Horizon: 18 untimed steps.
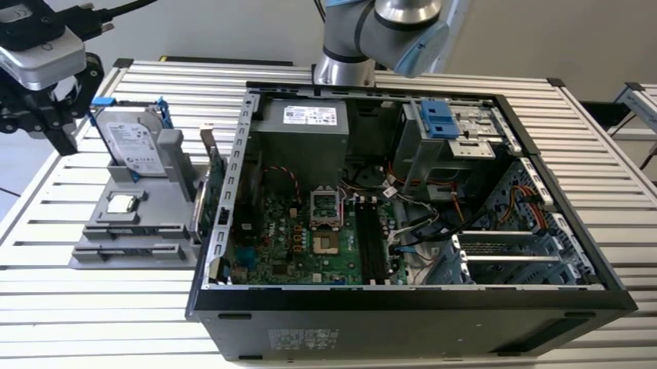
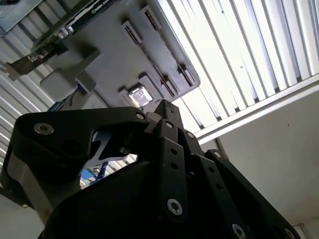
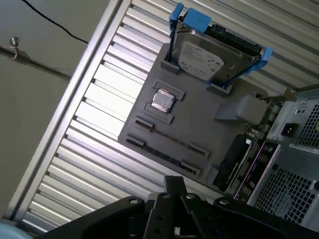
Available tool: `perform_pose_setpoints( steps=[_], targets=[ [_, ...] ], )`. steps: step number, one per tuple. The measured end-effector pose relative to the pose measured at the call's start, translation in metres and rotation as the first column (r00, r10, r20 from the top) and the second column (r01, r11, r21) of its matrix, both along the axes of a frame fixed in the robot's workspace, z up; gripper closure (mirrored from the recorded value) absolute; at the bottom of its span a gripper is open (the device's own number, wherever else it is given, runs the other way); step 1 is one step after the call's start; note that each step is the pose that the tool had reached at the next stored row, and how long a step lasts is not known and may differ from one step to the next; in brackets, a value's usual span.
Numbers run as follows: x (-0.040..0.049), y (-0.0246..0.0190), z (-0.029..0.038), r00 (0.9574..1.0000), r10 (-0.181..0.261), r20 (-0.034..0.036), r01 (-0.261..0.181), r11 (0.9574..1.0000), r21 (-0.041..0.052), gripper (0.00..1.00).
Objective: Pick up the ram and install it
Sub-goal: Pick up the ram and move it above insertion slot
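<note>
My gripper (image 1: pixel 41 134) hangs at the exterior view's far left, above the slatted table's edge. It is beside the grey fixture tray (image 1: pixel 98 246) and touches nothing. Its black fingers (image 3: pixel 174 186) stand apart with nothing between them. The ram stands in the tray's long holder slots (image 3: pixel 164 137); its sticks show as thin dark lines. On the tray a silver hard drive in a blue frame (image 1: pixel 138 142) stands upright, and a small square processor chip (image 3: pixel 162 101) lies flat. The open computer case (image 1: pixel 411 307) shows its green motherboard (image 1: pixel 298 238) with long black memory slots (image 1: pixel 370 238).
A green expansion card with a metal bracket (image 1: pixel 215 192) stands on edge between the tray and the case wall. Inside the case are a power supply (image 1: pixel 303 127), a drive cage with a blue latch (image 1: pixel 441 119) and loose cables (image 1: pixel 411 207). The arm's base (image 1: pixel 344 69) stands behind the case.
</note>
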State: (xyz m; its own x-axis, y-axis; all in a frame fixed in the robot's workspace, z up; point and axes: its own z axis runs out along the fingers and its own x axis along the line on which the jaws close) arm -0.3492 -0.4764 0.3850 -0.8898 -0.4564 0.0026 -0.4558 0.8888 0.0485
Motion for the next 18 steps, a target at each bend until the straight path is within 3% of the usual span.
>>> perform_pose_setpoints(
  steps=[5,9,13,18],
  targets=[
    [0.0000,0.0000,0.0000,0.9972,0.075,-0.0001,-0.075,0.9972,-0.0001,1.00],
    [0.0000,0.0000,0.0000,0.9909,0.135,-0.0001,-0.135,0.9909,0.0000,1.00],
    [0.0000,0.0000,0.0000,0.9805,0.197,0.0000,-0.197,0.9805,0.0000,1.00],
    [0.0000,0.0000,0.0000,0.9617,0.274,0.0000,-0.274,0.9617,0.0000,1.00]
  ],
)
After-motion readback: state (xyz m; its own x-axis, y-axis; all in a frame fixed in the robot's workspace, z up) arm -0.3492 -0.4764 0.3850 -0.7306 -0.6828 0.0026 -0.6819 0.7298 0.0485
